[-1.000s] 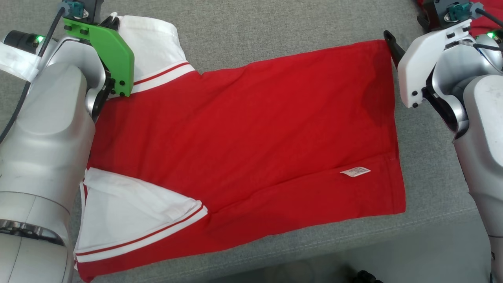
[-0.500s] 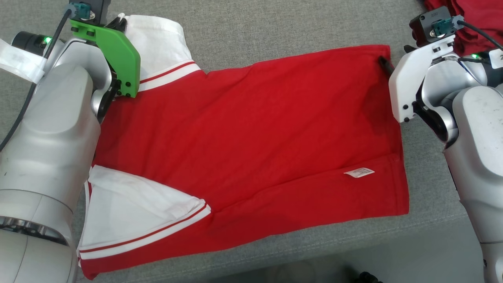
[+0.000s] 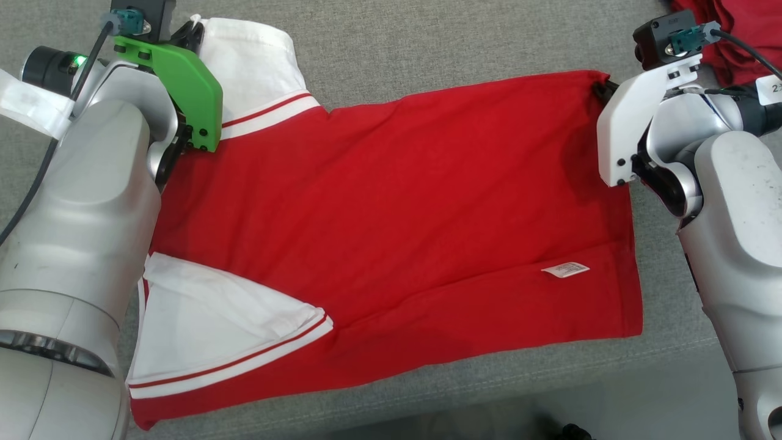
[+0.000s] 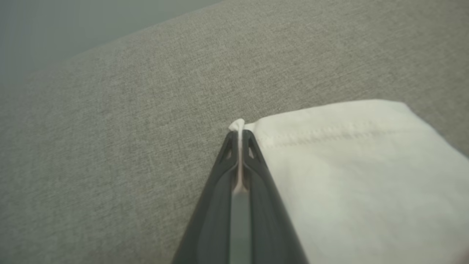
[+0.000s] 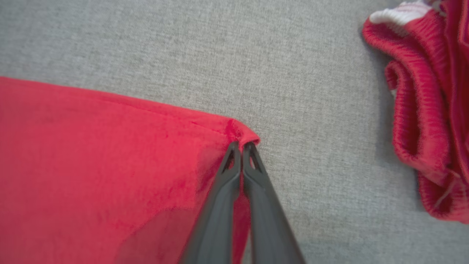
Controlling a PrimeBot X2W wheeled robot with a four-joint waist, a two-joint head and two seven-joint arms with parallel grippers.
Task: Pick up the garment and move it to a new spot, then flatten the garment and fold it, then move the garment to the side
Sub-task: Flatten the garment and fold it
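Head view | red soft garment, flat rect. | grey woven surface

A red shirt lies flat on the grey upholstered surface, with its white sleeves at the left and its hem at the right (a small white label sits close to the near-right corner). The left gripper, beside a green bracket, pinches the far sleeve at its corner. The right gripper nips the far-right hem corner. More red cloth lies at the far right.
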